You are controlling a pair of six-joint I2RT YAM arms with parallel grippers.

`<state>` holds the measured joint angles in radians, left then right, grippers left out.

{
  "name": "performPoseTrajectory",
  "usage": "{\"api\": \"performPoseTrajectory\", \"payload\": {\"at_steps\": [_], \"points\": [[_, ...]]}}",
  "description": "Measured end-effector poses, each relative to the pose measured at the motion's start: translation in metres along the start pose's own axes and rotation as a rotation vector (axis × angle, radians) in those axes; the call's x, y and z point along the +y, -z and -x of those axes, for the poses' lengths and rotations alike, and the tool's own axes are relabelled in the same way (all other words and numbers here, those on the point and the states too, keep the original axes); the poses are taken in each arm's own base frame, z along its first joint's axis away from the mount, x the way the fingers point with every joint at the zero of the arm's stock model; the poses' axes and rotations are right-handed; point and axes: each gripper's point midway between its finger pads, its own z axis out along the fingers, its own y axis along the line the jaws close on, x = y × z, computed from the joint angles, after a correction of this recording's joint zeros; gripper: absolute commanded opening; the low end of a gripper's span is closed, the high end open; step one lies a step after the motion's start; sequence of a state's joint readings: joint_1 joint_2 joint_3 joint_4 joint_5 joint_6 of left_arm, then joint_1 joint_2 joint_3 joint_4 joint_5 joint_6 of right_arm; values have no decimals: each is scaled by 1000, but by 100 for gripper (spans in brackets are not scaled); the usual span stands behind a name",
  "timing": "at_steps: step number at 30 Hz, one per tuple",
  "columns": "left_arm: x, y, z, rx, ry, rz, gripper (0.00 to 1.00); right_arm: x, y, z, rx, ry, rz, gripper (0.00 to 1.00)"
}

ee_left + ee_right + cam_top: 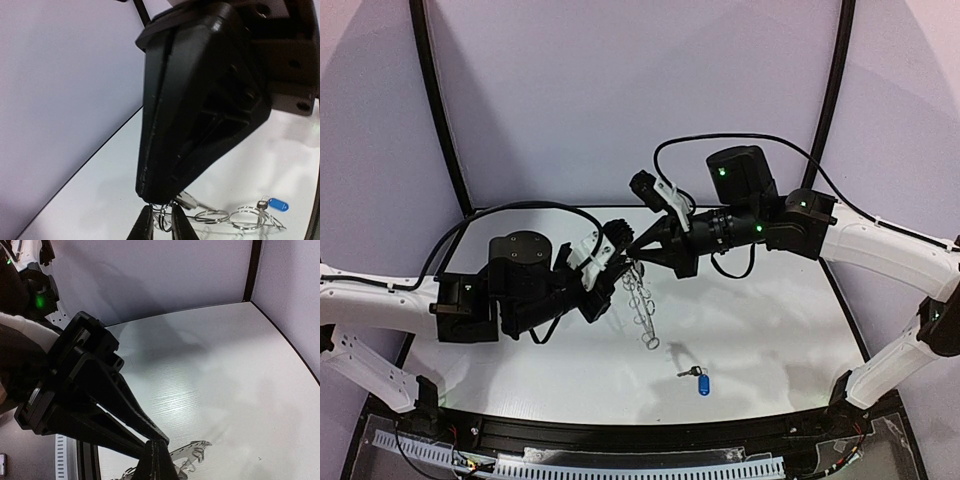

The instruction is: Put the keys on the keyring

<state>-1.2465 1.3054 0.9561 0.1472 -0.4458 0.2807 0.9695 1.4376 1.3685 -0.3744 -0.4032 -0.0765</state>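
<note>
The keyring [638, 295] hangs in the air over the middle of the table, its wire loops [220, 216] dangling down to the surface. My right gripper [636, 252] is shut on the flat metal plate of the keyring [188, 449]. My left gripper [163, 220] meets it tip to tip. Its jaws stand a little apart, with one wire loop in the gap between them. A small silver key with a blue tag [700, 379] lies on the table nearer the front, apart from both grippers; the left wrist view shows the blue tag [277, 204] beyond the loops.
A white table [770, 330] with a black front rail [640, 432] and a black frame post [832, 90] at the back. Both arms reach in from the sides and meet above the middle. Pale walls close the back and the sides.
</note>
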Motion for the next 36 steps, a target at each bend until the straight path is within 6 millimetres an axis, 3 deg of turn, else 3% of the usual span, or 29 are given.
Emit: {"api": "performPoseTrajectory", "payload": {"at_steps": [7, 13, 18, 36], "points": [[1, -1, 0, 22, -21, -2, 1, -3, 0, 1, 0, -3, -23, 0], [1, -1, 0, 23, -30, -2, 1, -17, 3, -2, 34, -44, -142, 0], [3, -1, 0, 22, -36, 0, 1, -30, 2, -18, 91, -111, -224, 0], [4, 1, -9, 57, -55, -3, 1, -31, -15, -24, 38, -262, -112, 0]]}}
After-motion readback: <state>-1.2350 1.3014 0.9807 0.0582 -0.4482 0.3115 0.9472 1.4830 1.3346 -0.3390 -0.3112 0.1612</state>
